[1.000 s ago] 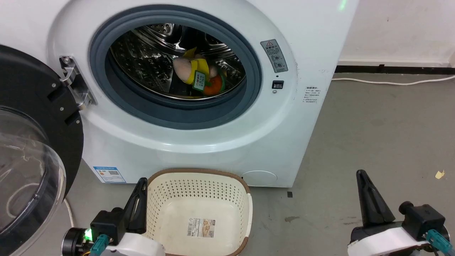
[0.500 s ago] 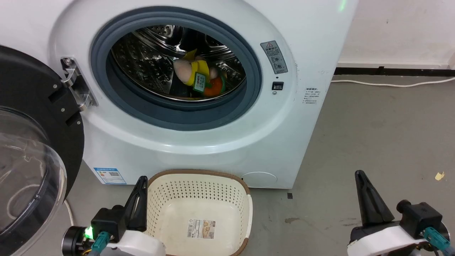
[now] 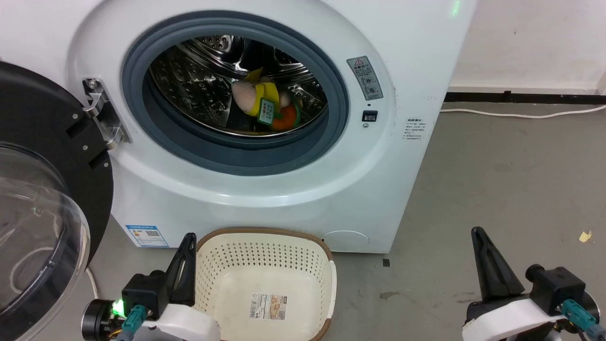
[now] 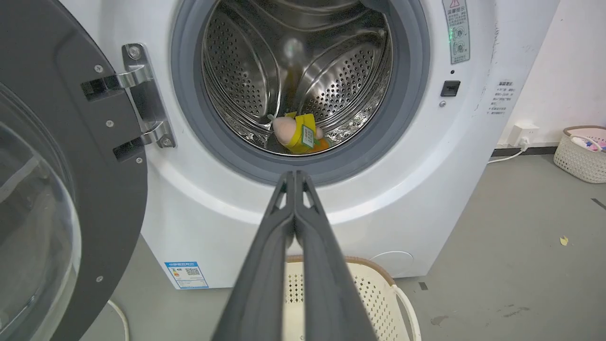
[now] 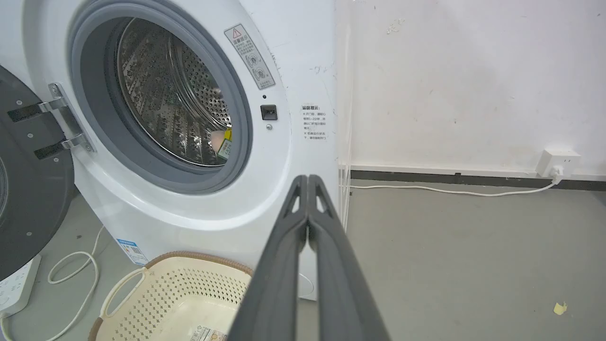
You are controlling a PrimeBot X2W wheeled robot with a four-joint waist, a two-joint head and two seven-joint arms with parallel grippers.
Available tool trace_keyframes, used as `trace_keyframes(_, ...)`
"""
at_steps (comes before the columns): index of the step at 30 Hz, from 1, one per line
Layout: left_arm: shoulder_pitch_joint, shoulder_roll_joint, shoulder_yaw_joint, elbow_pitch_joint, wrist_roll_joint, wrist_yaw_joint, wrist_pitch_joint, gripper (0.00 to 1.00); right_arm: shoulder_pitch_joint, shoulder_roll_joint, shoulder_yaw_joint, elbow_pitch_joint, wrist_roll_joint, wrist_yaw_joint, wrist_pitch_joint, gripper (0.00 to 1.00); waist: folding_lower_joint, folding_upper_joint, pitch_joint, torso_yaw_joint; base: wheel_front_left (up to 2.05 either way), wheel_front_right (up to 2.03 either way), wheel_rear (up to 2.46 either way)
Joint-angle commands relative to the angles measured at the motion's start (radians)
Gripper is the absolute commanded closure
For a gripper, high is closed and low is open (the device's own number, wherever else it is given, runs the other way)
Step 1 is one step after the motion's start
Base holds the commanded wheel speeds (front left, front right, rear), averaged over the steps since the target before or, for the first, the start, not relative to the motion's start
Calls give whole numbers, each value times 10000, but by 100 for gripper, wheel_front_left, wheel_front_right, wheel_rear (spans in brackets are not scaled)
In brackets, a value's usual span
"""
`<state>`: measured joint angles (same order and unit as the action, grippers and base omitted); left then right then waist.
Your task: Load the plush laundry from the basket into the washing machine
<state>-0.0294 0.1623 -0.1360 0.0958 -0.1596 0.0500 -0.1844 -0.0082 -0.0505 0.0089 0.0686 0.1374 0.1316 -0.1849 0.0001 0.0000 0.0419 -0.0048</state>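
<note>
The plush laundry (image 3: 265, 104) lies in the washing machine (image 3: 265, 189); left tool (image 3: 189, 241) and right tool (image 3: 479, 237) clenched, empty; hazard: left tool clipping the open door (image 3: 42, 118) at near left.

Plush laundry (image 3: 265, 106): soft bundle; a pink-and-white doll in yellow with a green tag, joined to an orange hamburger piece with a green edge.
Plush laundry, position: inside the drum (image 3: 189, 90), lying on its lower wall, right of centre, behind the rubber ring (image 3: 236, 158).
Basket (image 3: 265, 232): cream perforated plastic, brown rim, white side handle; upright on the grey floor (image 3: 473, 189), just in front of the machine's base.
Basket, interior: bare floor with paper label (image 3: 268, 300) in full sight.
Washing machine (image 3: 265, 194): white front-loader, grey ring, shiny perforated steel drum.
Door (image 3: 42, 142): black, round, clear dome; swung fully open on the left-hand hinge.
</note>
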Motion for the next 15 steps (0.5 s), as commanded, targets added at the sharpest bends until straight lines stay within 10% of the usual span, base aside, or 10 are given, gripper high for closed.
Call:
trace_keyframes(1, 88, -78, 91, -71, 107, -27, 54, 100, 25, 1, -9, -60, -118, -3, 53, 100, 0, 0, -6, 1, 0, 0, 0)
trace_keyframes(15, 121, -245, 294, -213, 345, -102, 340, 100, 34, 1, -22, -160, -319, -4, 340, 100, -1, 0, -72, 8, 0, 0, 0)
